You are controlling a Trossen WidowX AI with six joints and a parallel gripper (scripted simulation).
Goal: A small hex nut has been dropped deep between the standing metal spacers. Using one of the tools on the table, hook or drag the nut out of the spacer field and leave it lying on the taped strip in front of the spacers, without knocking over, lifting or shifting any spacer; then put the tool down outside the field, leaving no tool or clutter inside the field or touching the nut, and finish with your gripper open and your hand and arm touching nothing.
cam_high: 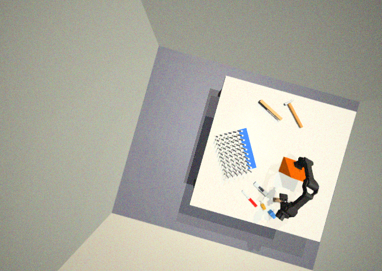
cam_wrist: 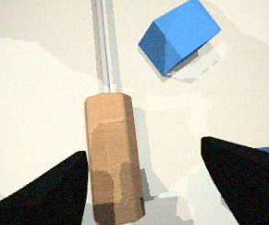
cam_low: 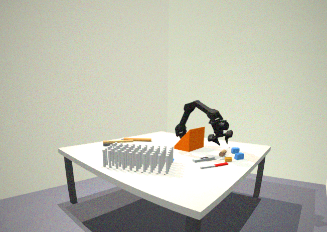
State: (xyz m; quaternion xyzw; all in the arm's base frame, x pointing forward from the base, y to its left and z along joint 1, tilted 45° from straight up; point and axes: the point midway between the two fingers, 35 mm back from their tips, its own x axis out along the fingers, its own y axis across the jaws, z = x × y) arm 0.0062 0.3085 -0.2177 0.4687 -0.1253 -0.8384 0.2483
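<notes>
Standing grey metal spacers form a dense field, with the blue taped strip along one side. The hex nut cannot be made out. A tool with a wooden handle and thin metal shaft lies on the table. My gripper is open and empty above it. In the wrist view the handle appears between the fingertips, close beside the left one, with a wide gap to the right one. The exterior view shows the fingertips above the handle.
Blue blocks lie near the tool. A yellow-handled tool, red-handled tool and grey tool lie nearby. An orange wedge stands by the arm. A hammer lies farther off.
</notes>
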